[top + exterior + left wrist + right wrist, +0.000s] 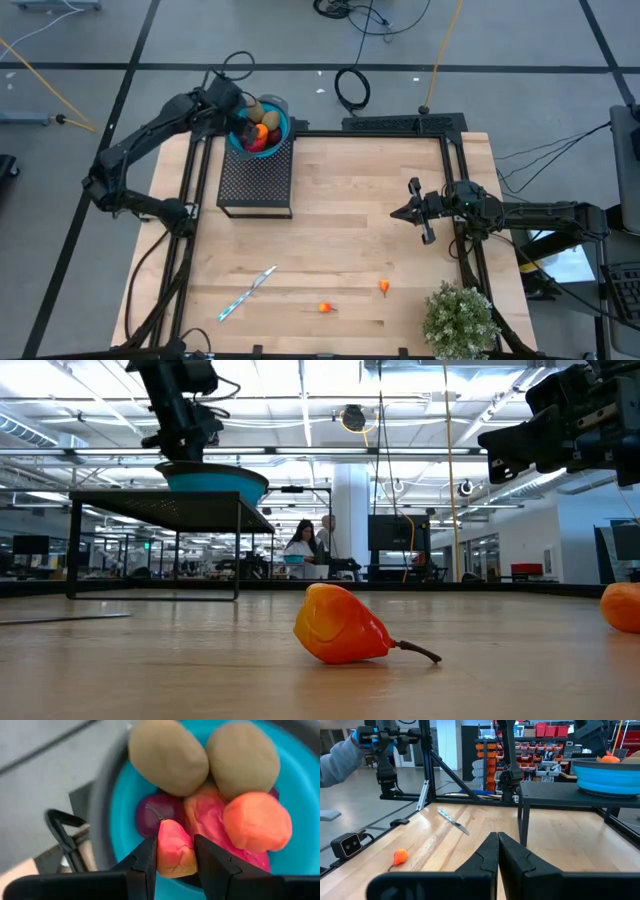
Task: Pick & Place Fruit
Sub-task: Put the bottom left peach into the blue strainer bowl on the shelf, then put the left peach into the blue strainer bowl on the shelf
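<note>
Left end effector (175, 857) pinches a pink-yellow fruit (174, 851) just above the blue bowl (117, 810) (fruit-crowded inside its rim).

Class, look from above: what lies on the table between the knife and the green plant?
In the high view, two small orange fruit pieces lie between the knife and the plant.

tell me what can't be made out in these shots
- Bottom of the blue bowl: left wrist view, the fruit piled in it covers it.
- Pink-yellow fruit in the left gripper: its lower part sits behind the fingers.
- Bowl contents: low view, the rim hides them.
- Green plant: high view, cut off by the bottom edge.
</note>
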Available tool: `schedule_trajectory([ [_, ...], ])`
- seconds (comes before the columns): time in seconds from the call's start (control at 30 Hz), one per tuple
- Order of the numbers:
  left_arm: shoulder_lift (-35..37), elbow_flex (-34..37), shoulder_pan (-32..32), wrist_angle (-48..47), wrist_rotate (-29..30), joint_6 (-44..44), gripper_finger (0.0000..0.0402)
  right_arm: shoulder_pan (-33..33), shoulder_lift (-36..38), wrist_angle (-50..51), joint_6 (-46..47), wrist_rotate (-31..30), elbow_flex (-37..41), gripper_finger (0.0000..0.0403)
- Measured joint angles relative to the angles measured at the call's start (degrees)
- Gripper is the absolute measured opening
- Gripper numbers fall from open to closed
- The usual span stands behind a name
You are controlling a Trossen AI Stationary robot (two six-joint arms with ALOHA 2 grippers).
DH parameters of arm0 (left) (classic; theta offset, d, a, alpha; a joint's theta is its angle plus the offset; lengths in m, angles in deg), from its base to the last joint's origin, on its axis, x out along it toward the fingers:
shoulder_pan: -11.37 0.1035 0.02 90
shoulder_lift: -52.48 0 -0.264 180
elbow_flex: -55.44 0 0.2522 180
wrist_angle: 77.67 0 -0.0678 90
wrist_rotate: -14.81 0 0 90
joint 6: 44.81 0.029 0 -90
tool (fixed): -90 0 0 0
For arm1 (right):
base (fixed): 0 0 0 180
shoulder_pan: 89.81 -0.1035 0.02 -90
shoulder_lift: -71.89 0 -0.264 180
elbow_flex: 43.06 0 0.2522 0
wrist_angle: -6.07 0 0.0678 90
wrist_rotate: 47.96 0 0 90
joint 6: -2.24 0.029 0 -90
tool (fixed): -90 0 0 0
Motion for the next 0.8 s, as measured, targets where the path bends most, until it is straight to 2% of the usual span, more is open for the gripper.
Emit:
schedule_trajectory([
  [0.13, -1.2, 0.0, 0.3, -1.1, -1.8, 0.0, 0.0108, 0.0, 0.0, 0.0, -1.3, 0.0, 0.0, 0.0],
  [0.53, -1.7, 0.0, 0.4, -1.1, -1.8, 0.7, 0.0112, 0.0, 0.0, 0.0, -1.4, 0.0, 0.0, 0.0],
  [0.63, -1.8, 0.0, 0.4, -1.1, -1.7, 1.5, 0.0134, 0.0, 0.0, 0.0, -1.4, 0.0, 0.0, 0.0],
  [0.8, -1.8, 0.0, 0.4, -1.0, -1.6, 1.4, 0.0194, 0.0, 0.0, 0.0, -1.4, 0.0, 0.0, 0.0],
])
